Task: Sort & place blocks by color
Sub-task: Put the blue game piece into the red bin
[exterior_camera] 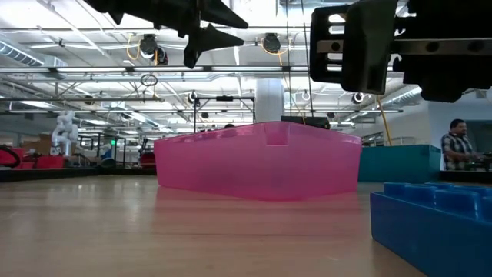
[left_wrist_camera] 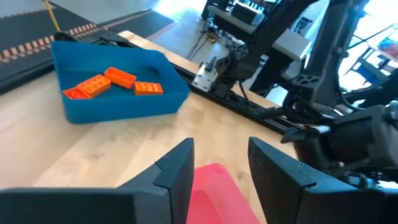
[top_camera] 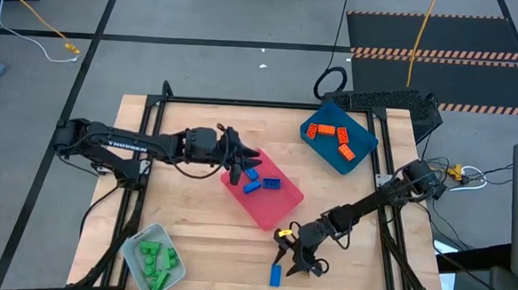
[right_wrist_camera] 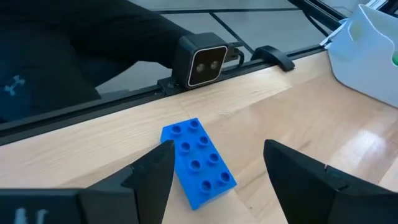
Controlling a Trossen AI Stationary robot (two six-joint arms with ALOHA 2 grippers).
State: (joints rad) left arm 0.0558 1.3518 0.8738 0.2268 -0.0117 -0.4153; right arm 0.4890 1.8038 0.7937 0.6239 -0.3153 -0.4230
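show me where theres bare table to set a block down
Bare wood lies between the pale grey tray and the pink-red tray, and between that tray and the dark blue tray. It is crowded near the front edge, where the right gripper hovers by a blue block.

Glossy plastic blue block (right_wrist_camera: 199,163); smooth wood table (top_camera: 193,221).

Both end effectors (top_camera: 238,166) (top_camera: 291,251) open, fingers spread.
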